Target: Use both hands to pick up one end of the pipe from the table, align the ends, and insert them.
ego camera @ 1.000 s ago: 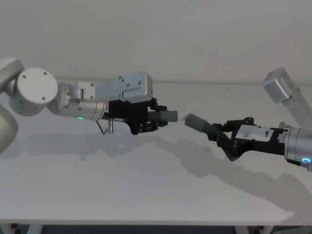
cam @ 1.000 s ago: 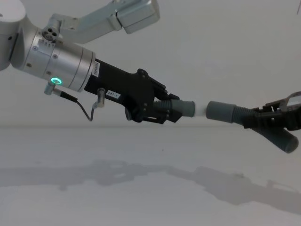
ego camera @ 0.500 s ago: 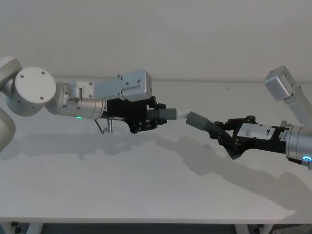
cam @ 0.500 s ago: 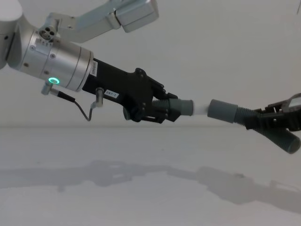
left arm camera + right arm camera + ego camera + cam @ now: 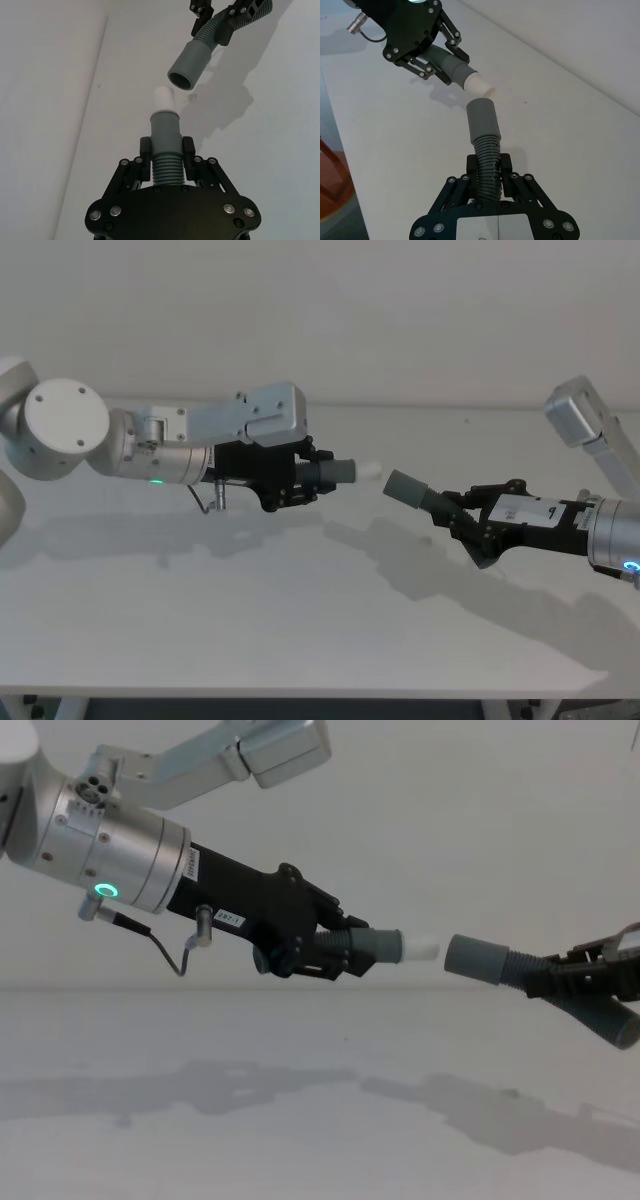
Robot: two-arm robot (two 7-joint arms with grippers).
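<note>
Left gripper clamps the white-tipped pipe piece by its ribbed middle, held above the table. Right gripper clamps the plain-cuffed pipe piece. Cuffs face each other, near, slightly offset, not touching.

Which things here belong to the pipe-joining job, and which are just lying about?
In the job:
- left pincer, shut on the white-tipped pipe
- right pincer, shut on the grey pipe
- white tip and grey cuff, held apart above the table

Lying about:
- nothing loose
</note>
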